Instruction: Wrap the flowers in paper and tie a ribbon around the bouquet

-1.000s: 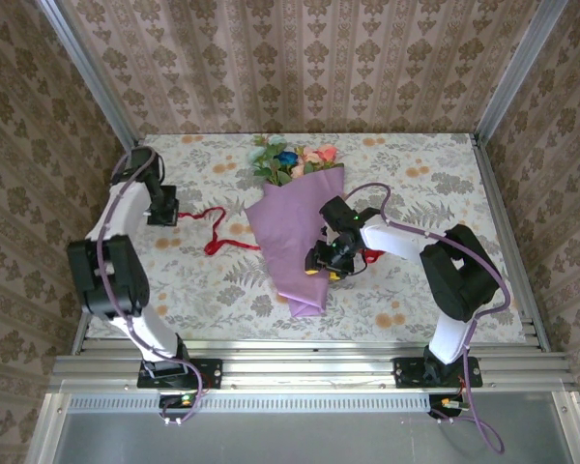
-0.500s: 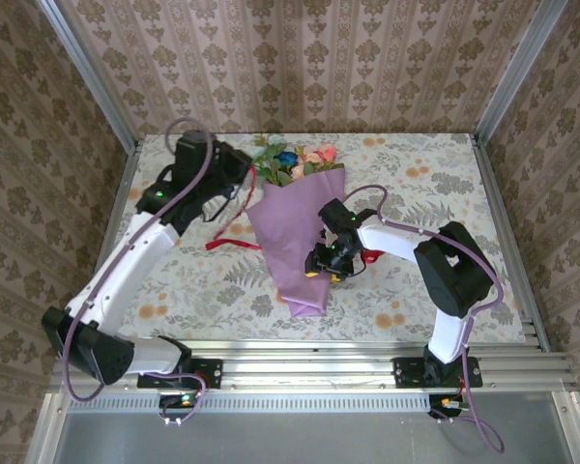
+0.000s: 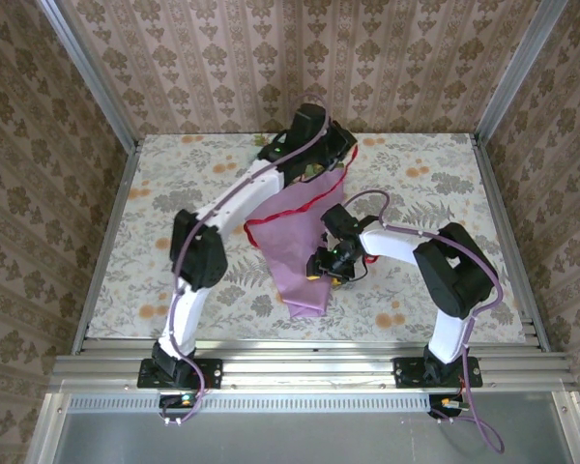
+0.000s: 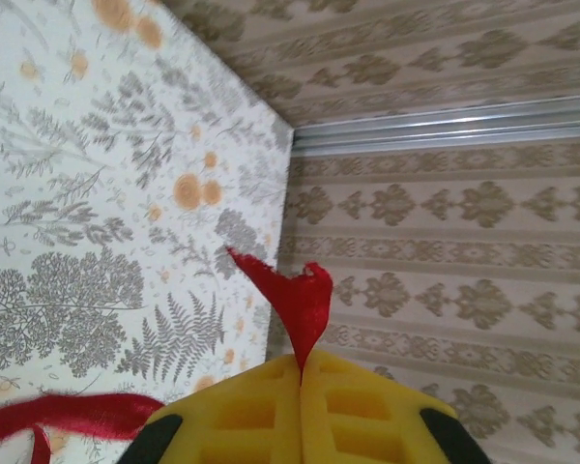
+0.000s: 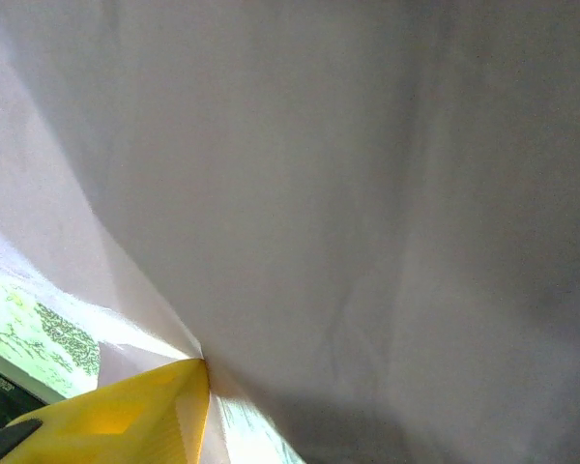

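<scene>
You see damask beige walls [image 3: 222,58] on three sides. Your table [image 3: 145,174] wears a pale floral cloth [image 4: 97,193], an aluminium rail [image 3: 309,367] fronting it.

Top view even, sharp; right wrist cam dim, paper [image 5: 367,193] blurry, glare bottom-left.

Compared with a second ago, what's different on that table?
The left end effector, shut on the ribbon, swung from the left side of the table across to the flower end of the bouquet, drawing the ribbon over the paper cone. The bouquet lay where it was, and the right end effector kept its grip on the cone's right edge.
</scene>
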Controlling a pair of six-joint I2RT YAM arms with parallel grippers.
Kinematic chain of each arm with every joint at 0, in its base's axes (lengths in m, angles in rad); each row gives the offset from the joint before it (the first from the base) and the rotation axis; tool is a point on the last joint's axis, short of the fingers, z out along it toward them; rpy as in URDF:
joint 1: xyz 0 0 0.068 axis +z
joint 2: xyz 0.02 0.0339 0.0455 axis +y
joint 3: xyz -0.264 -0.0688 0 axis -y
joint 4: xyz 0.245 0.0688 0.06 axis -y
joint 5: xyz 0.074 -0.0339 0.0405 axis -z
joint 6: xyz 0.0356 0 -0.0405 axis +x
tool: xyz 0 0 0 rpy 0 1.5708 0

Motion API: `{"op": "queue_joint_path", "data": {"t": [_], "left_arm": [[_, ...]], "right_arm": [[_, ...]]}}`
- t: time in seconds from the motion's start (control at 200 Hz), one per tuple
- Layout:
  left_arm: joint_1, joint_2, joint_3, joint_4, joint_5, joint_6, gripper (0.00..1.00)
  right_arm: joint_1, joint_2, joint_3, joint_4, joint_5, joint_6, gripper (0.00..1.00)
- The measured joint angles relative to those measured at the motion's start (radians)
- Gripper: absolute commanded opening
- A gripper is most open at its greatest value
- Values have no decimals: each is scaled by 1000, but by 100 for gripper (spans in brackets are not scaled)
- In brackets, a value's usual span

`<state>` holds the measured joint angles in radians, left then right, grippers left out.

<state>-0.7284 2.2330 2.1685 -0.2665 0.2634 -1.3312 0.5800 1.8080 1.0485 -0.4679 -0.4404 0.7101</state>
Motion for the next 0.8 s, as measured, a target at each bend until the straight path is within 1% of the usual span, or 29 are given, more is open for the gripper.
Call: {"op": "queue_joint_path", "data": {"t": [0.06,0.135,0.195,0.285,0.425,0.455,0.495,0.575,0.615,0.645,0.68,0.71,0.8], "left_arm": [[-4,75,71,-41,30,0,48],[-13,138,141,-103,51,6,57],[-18,158,182,-171,56,24,58],[-22,145,211,-259,49,42,58],[6,33,201,-481,-19,66,58],[18,-14,164,-513,-33,68,57],[40,-98,71,-532,-45,66,56],[98,-307,-216,-505,-55,26,54],[130,-397,-357,-484,-55,-4,49],[155,-456,-465,-451,-54,-33,42],[175,-496,-557,-420,-54,-63,36],[186,-518,-634,-381,-51,-89,34],[175,-495,-756,-306,-14,-138,29]], "right_arm": [[0,0,-2,2,0,0,53],[0,0,-2,4,0,0,53],[0,0,-2,4,0,0,53],[0,0,-1,4,0,0,53],[0,0,3,-2,0,0,54],[1,0,5,-3,1,0,54],[1,0,9,-8,4,0,55],[1,-1,19,-23,21,-1,56],[1,-2,29,-38,32,-1,57],[1,-5,35,-51,43,-2,58],[1,-13,42,-68,55,-2,58],[1,-21,48,-82,67,-3,58],[0,-55,70,-122,95,-4,59]]}}
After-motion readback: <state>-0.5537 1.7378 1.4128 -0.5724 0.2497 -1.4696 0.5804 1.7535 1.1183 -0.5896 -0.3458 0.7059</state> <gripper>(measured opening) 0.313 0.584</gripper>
